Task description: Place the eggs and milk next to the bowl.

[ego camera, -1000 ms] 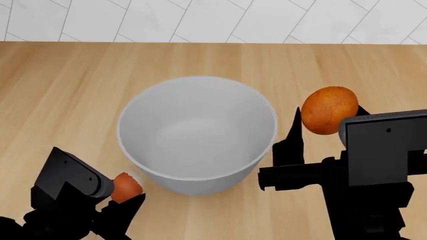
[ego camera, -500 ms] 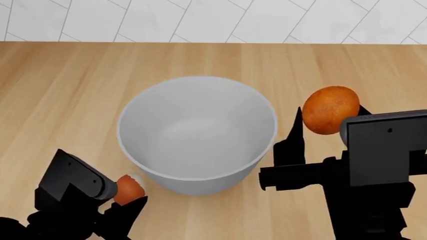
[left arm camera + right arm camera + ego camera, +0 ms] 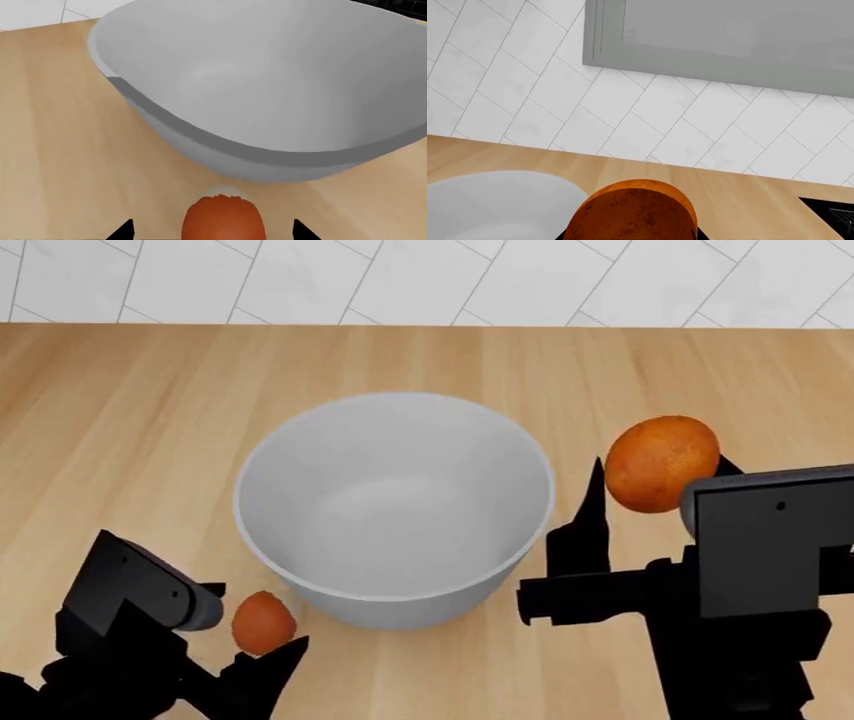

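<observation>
Left pincer (image 3: pixel 262 648) is spread; its egg (image 3: pixel 262 621) now lies freed on the counter (image 3: pixel 134 420), beside the bowl (image 3: pixel 395 505). Right pincer (image 3: pixel 654 478) pinches the second egg (image 3: pixel 659 462), unchanged.

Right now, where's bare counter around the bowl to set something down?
Free: the wide wood strip between the bowl and the tiled wall, and the counter to the bowl's left. Crowded: near side, where the small egg sits by the left pincer, and right, where the right pincer holds an egg.
</observation>
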Robot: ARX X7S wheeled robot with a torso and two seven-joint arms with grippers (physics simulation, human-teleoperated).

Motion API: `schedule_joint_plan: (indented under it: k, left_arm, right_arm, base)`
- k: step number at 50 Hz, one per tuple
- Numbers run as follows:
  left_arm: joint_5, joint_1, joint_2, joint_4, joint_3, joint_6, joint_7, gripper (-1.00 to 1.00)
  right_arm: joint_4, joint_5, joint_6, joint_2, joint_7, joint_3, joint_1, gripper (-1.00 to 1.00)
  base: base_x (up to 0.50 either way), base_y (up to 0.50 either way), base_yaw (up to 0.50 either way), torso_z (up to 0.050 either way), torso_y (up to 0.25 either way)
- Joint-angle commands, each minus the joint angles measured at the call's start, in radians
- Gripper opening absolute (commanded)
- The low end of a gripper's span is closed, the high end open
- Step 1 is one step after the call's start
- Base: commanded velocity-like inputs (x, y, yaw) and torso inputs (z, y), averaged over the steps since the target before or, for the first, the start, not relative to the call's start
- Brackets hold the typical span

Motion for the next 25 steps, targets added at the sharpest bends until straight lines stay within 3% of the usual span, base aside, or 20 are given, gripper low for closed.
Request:
schedule_joint_plan:
  k: [1,2,3,25]
  left_arm:
    - [-0.071,0.022,-0.058,0.115,-0.056,-0.039,-0.034,1.0]
    - [-0.088,0.029,-0.068,0.139,-0.068,-0.045,-0.039,1.0]
    - [-0.183,0.089,-0.126,0.28,-0.146,-0.052,-0.074,1.0]
    - [-0.305,0.148,-0.167,0.369,-0.294,-0.018,-0.151,1.0]
  right_arm:
    - [-0.002,-0.016,-0.012,0.003,-0.022,0.002,-0.029,-1.0]
    - [0.0,-0.016,-0.019,0.004,-0.026,0.005,-0.042,-1.0]
    - [0.015,0.027,0.003,0.01,-0.063,0.002,-0.087,-1.0]
    - [0.056,0.022,-0.03,0.003,-0.086,-0.021,-0.1,-1.0]
  base:
    - [0.0,0.0,0.0,0.0,0.0]
    - [0.0,0.0,0.0,0.0,0.0]
    - [0.0,0.0,0.0,0.0,0.0]
    - [0.0,0.0,0.0,0.0,0.0]
